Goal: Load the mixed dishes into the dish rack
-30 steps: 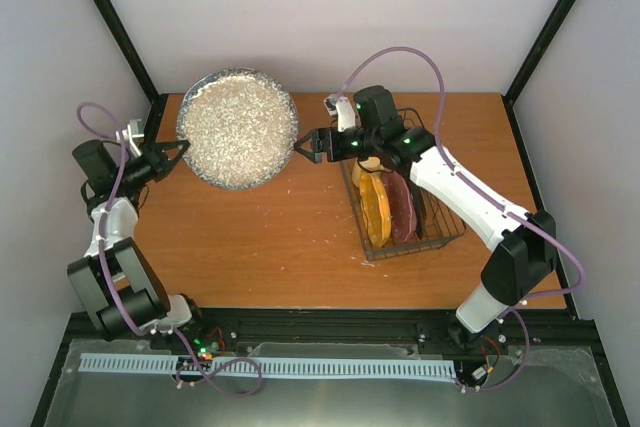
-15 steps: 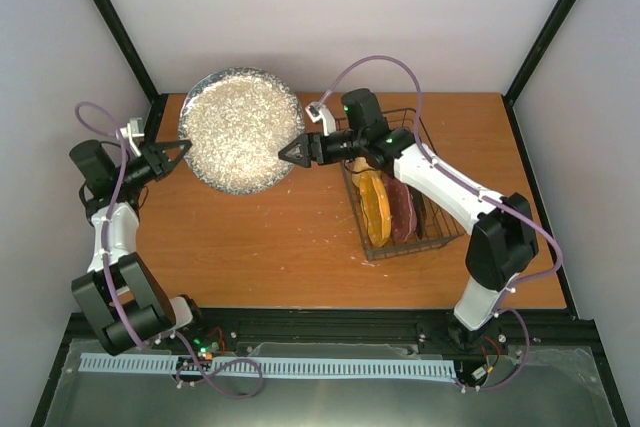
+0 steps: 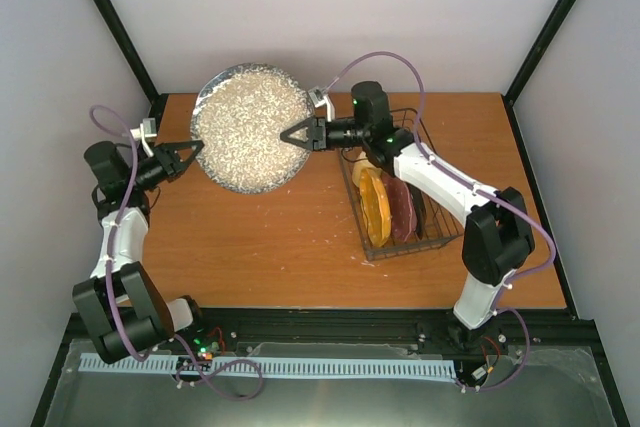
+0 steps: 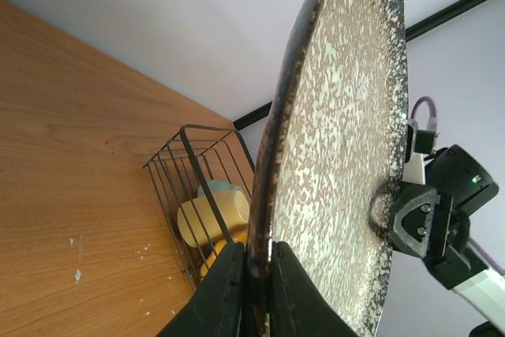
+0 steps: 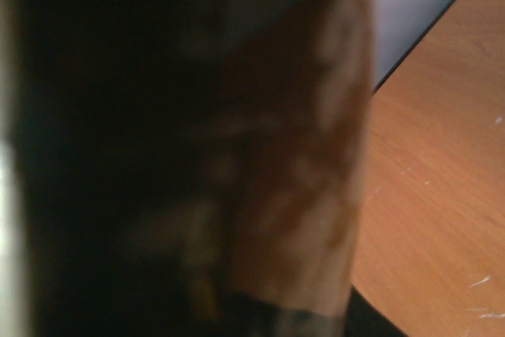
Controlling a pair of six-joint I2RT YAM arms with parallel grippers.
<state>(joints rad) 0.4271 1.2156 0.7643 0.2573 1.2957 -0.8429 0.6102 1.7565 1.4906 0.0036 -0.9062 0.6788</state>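
Pinching plate rim: left gripper; right gripper at opposite rim, closure can't be told. Risk: left releasing early, plate drops short of rack.

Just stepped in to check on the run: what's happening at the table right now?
The left end effector grips the grey speckled plate by its rim, holding it up, tilted, above the table. The right end effector sits at the opposite rim, apparently taking it over; whether it has clamped is unclear. The dish rack already holds the orange-yellow plate, the maroon plate and the yellow mug.
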